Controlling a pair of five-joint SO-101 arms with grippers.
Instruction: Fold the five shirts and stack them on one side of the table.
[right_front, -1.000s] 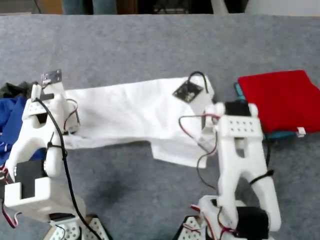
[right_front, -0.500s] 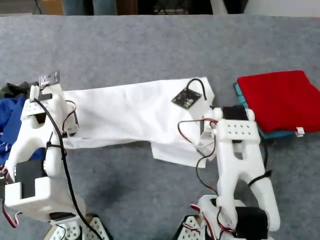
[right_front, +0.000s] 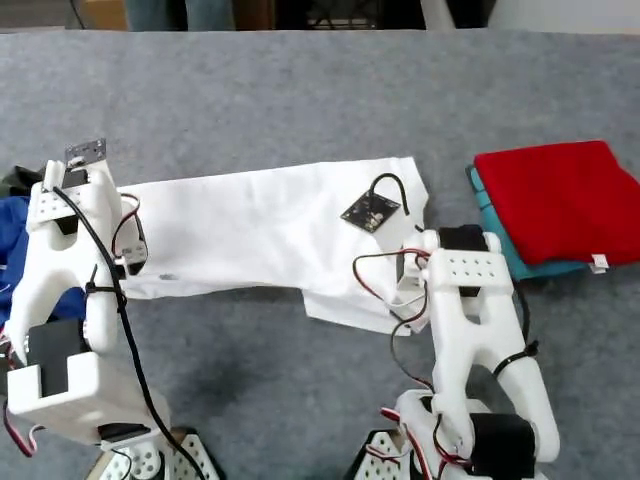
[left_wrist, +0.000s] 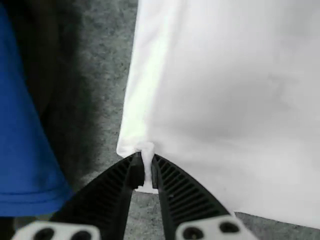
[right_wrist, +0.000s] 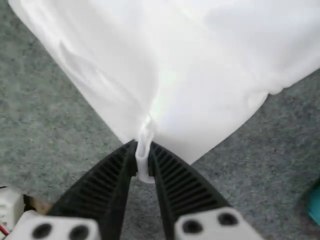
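A white shirt (right_front: 270, 225) lies stretched across the middle of the grey table (right_front: 300, 90). My left gripper (left_wrist: 144, 170) is shut on the white shirt (left_wrist: 225, 100) at its left edge, pinching a small fold of cloth. My right gripper (right_wrist: 144, 162) is shut on the white shirt (right_wrist: 175, 75) at a corner of its right end. At the right side of the table a folded red shirt (right_front: 560, 200) rests on a folded teal shirt (right_front: 500, 250). A blue shirt (right_front: 15, 240) and a dark one (right_front: 20, 178) lie crumpled at the left edge.
In the left wrist view the blue shirt (left_wrist: 22, 130) lies close beside my gripper, with a strip of bare table between it and the white cloth. Open grey table stretches along the far side and in front between the arm bases.
The right arm has drawn back toward its base with the shirt held. The left arm shifted left, pulling the cloth flatter, and the right end of the shirt slid nearer.
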